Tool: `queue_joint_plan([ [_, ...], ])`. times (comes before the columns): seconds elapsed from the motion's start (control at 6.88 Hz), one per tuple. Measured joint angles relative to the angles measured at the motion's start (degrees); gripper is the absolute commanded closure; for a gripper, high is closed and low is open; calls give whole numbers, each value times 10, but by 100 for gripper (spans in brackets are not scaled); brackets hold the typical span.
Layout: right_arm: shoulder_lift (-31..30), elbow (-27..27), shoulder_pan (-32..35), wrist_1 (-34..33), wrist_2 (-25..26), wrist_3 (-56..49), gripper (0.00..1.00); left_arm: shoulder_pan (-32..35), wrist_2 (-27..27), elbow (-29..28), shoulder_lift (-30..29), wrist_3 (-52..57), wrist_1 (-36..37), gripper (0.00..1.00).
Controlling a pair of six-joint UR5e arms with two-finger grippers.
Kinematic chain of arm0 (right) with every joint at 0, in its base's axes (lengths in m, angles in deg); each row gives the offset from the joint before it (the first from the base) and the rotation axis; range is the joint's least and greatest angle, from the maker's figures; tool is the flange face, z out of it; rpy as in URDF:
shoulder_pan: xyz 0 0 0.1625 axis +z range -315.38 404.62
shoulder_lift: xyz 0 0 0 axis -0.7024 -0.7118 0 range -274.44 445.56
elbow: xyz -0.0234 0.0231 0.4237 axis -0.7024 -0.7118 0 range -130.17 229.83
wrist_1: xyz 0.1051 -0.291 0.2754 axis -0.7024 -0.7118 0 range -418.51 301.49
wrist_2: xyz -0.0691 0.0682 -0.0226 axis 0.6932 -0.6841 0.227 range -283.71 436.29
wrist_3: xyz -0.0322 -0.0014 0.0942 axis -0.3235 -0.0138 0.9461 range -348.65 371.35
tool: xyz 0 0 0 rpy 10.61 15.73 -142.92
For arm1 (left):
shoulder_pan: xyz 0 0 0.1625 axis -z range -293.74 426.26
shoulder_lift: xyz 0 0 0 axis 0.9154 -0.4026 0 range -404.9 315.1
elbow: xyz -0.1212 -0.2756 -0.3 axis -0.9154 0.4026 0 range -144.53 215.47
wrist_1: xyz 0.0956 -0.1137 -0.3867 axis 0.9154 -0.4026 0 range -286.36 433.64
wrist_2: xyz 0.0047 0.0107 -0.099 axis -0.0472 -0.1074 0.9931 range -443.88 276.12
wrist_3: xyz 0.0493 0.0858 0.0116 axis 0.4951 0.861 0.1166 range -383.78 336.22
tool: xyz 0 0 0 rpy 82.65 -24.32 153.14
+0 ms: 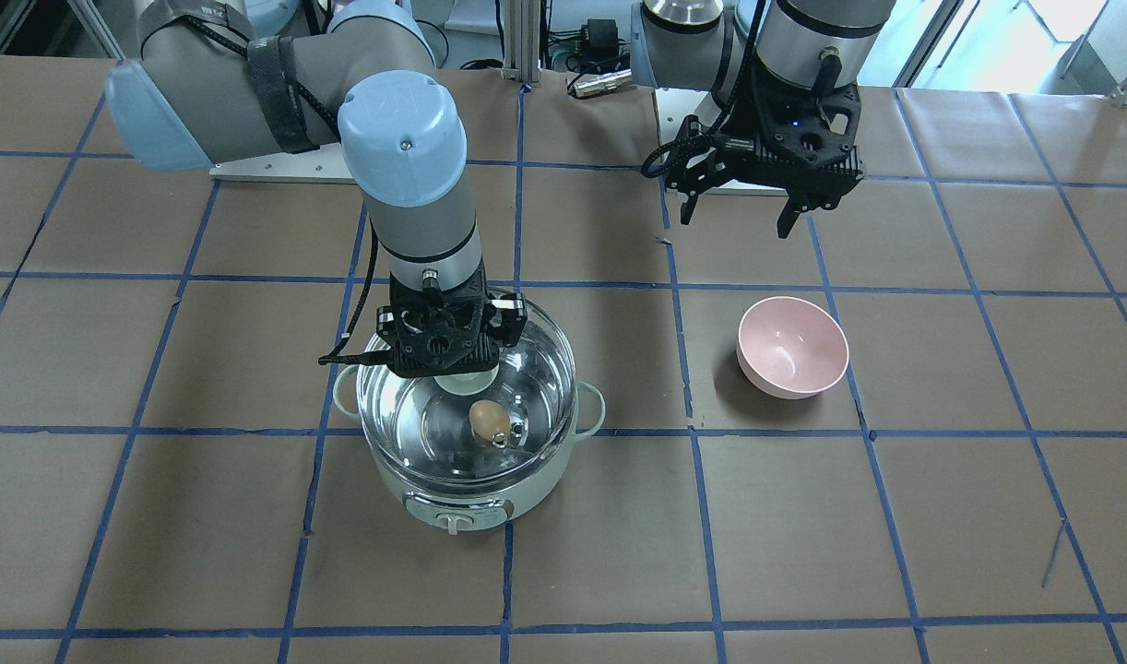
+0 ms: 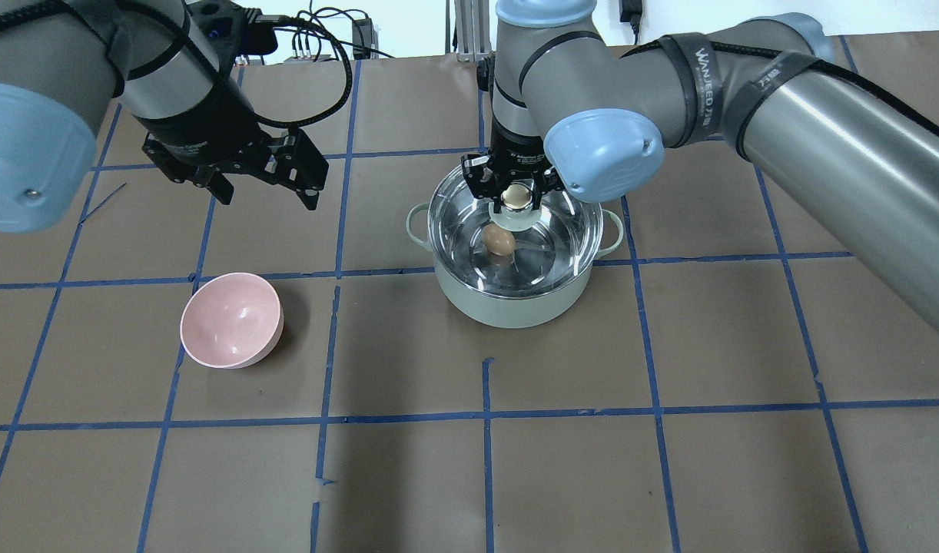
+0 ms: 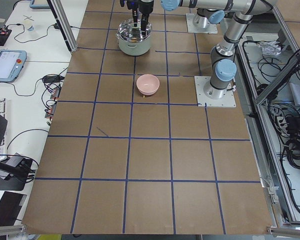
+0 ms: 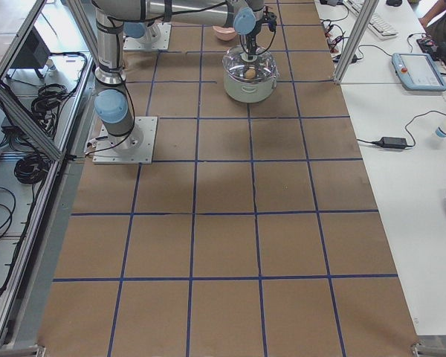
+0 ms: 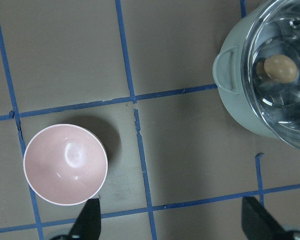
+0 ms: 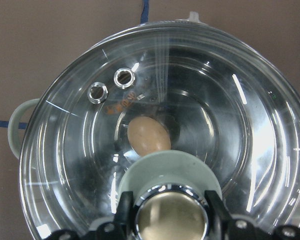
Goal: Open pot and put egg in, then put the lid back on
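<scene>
The mint-green pot [image 1: 462, 503] stands on the table, knob facing the front camera. The glass lid [image 1: 536, 369] lies over its rim. The brown egg [image 1: 487, 420] lies on the steel bottom inside and shows through the glass in the overhead view [image 2: 499, 240] and the right wrist view [image 6: 148, 136]. My right gripper [image 2: 518, 198] is over the lid's centre, its fingers [image 6: 125, 210] closed on either side of the cream-gold knob [image 6: 170, 220]. My left gripper [image 2: 270, 200] is open and empty, raised above the table away from the pot.
A pink bowl [image 2: 231, 320], empty, stands on the table below the left gripper, about one grid square from the pot; it also shows in the left wrist view [image 5: 65, 164]. Blue tape lines cross the brown table.
</scene>
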Motion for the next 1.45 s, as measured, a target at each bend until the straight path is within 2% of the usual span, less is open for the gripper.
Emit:
queue_joint_plan([
  [0.44, 0, -2, 0, 0, 0, 4, 32, 0, 0, 0, 0, 0, 0, 0],
  [0.73, -3, -8, -11, 1, 1, -1, 26, 0, 0, 1, 0, 0, 0, 0],
  [0.87, -12, -16, -36, 3, -2, -9, 15, 0, 0, 1, 0, 0, 0, 0],
  [1.02, -31, -20, -71, 7, -11, -24, 9, 0, 0, 1, 0, 0, 0, 0],
  [1.45, -114, -17, -158, 76, -20, -62, 5, 0, 0, 1, 0, 0, 0, 0],
])
